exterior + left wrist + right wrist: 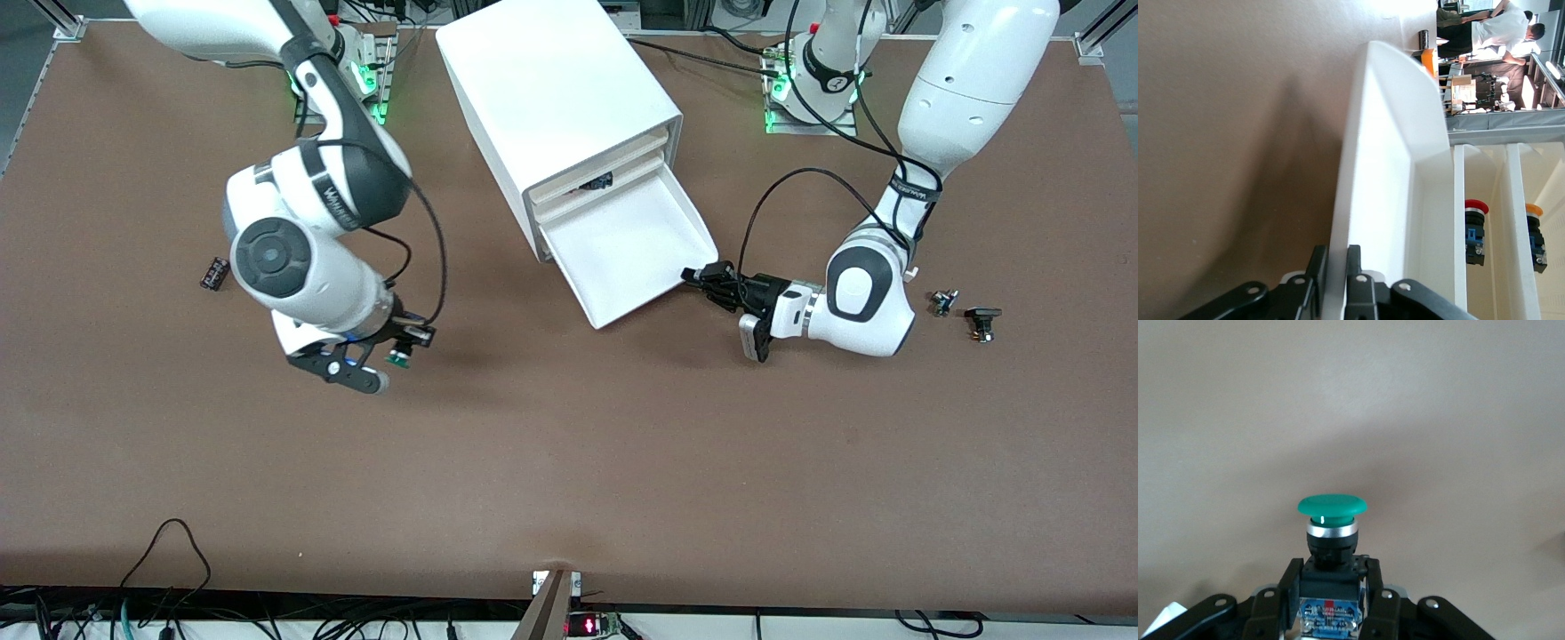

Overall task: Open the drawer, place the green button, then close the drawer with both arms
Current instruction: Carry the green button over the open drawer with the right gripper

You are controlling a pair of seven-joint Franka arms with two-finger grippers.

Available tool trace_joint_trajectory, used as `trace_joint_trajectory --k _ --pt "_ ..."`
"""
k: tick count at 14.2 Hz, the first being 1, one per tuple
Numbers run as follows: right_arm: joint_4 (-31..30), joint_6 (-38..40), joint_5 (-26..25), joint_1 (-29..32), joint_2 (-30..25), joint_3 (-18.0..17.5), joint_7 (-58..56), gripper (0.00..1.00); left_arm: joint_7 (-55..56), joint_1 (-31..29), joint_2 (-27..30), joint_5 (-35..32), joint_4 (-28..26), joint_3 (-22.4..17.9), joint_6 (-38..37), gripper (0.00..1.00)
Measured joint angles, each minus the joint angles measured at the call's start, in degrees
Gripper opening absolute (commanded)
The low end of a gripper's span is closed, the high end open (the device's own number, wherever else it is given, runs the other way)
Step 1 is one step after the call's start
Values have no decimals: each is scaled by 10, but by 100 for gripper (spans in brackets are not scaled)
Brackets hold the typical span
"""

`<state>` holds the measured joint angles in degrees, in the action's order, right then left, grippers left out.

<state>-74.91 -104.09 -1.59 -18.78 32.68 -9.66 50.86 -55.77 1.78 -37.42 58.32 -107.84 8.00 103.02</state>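
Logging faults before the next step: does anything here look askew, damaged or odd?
Nothing stands out. The drawer is pulled open, the left pincer shut on its front rim. The right pincer holds the button above bare table.

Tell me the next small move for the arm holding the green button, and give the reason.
Probably carry the right pincer sideways toward the open drawer. It is shut on the button above bare table, toward the right arm's end, while the left pincer grips the drawer's front wall, holding it pulled out and empty.
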Motion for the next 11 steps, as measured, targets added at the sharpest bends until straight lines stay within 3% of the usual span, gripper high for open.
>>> trace_joint_trajectory --k 3,5,11 --pt "42 6 -1 -44 19 0 123 0 11 -1 -2 -14 16 -5 -1 100" --pt "71 7 -2 -75 34 0 202 0 56 -5 10 -70 46 -6 -20 100" --pt "99 -43 -2 -154 62 1 409 0 380 -11 69 -300 257 -2 -230 100"
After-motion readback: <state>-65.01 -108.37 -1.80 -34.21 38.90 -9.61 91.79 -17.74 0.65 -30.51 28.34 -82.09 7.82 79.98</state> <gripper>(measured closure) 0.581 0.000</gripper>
